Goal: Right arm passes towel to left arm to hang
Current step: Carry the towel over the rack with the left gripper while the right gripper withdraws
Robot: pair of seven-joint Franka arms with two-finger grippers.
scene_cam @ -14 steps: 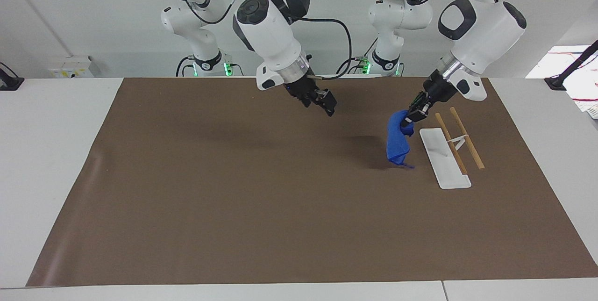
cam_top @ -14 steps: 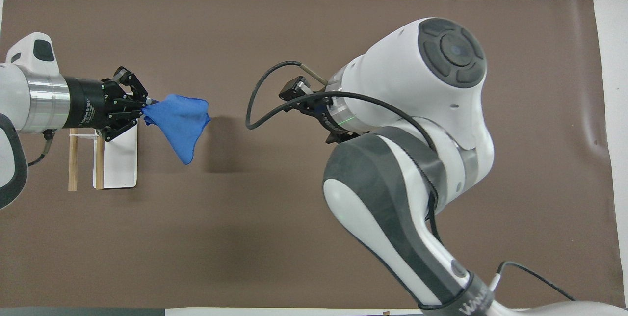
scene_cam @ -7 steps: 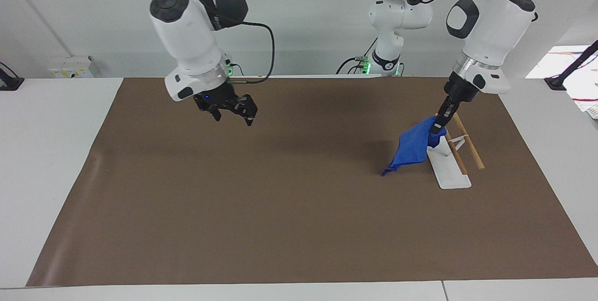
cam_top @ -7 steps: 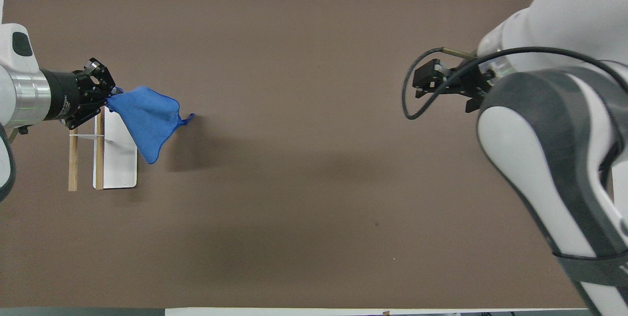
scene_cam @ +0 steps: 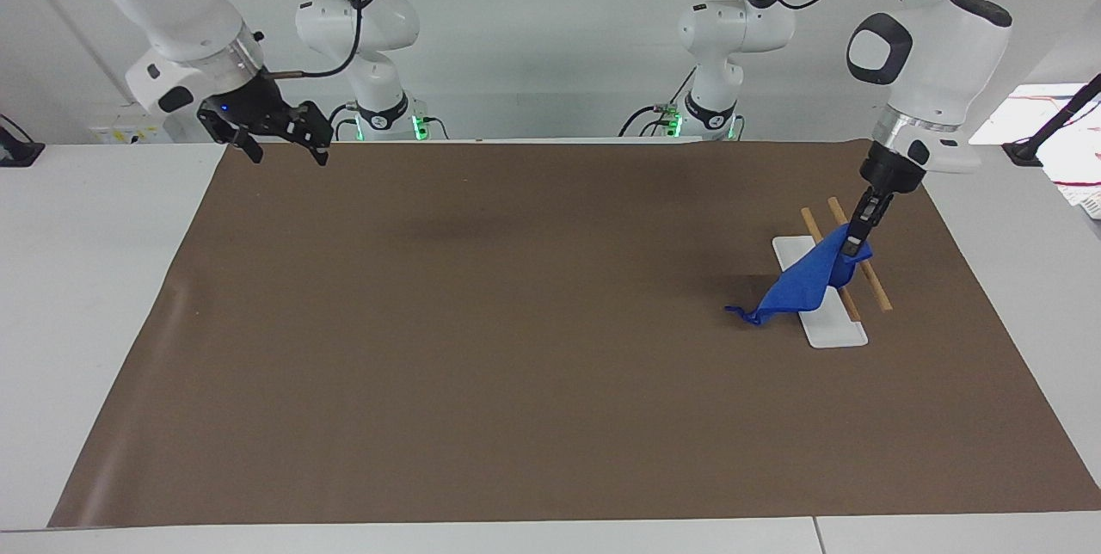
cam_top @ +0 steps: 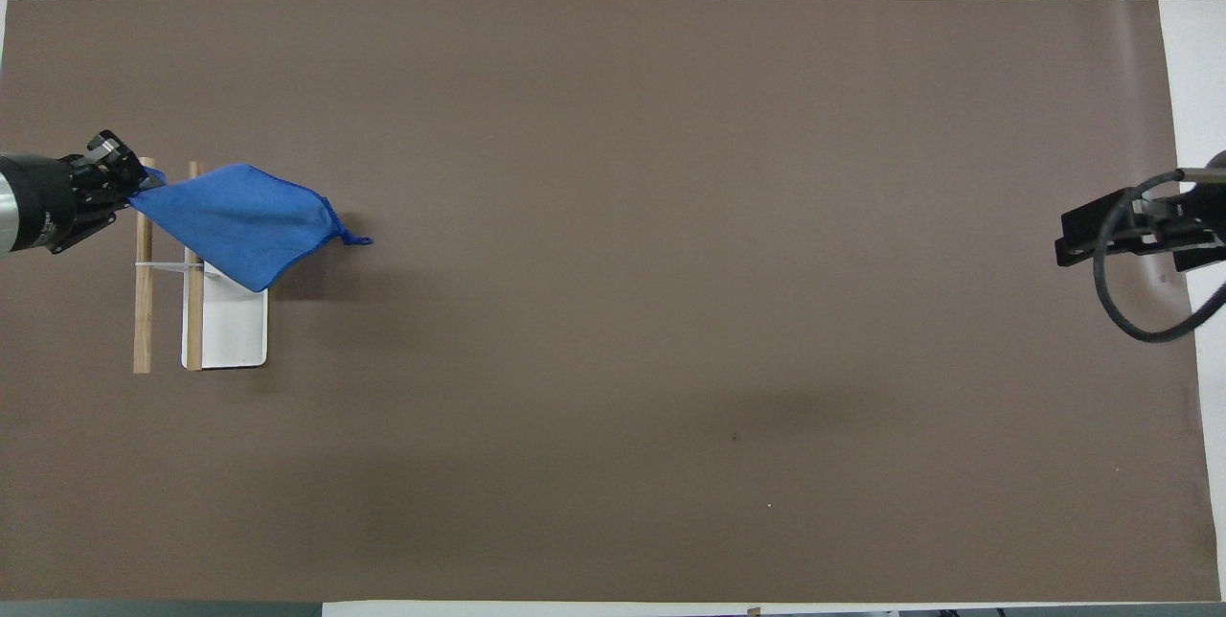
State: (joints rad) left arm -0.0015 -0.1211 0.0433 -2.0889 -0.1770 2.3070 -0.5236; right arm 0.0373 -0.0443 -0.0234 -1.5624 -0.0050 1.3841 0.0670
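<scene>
The blue towel (scene_cam: 804, 287) hangs slanting from my left gripper (scene_cam: 854, 246), which is shut on its upper corner. The cloth runs down across the two wooden rails (scene_cam: 876, 289) and white base (scene_cam: 839, 330) of the rack; its low corner and loop string (scene_cam: 741, 313) reach the mat. In the overhead view the left gripper (cam_top: 129, 191) is over the outer rail (cam_top: 142, 310) and the towel (cam_top: 239, 219) covers part of the rack base (cam_top: 230, 334). My right gripper (scene_cam: 286, 145) is open and empty, up in the air over the mat's edge at the right arm's end; it also shows in the overhead view (cam_top: 1101, 236).
A brown mat (scene_cam: 516, 347) covers the table. The white bases of my two arms, with green lights (scene_cam: 378, 111) (scene_cam: 705, 111), stand at the robots' edge. White table surface (scene_cam: 95, 279) borders the mat.
The right arm has swung away from the table's middle to its own end, gripper empty. The left gripper has carried the towel toward its end, over the rack's rails.
</scene>
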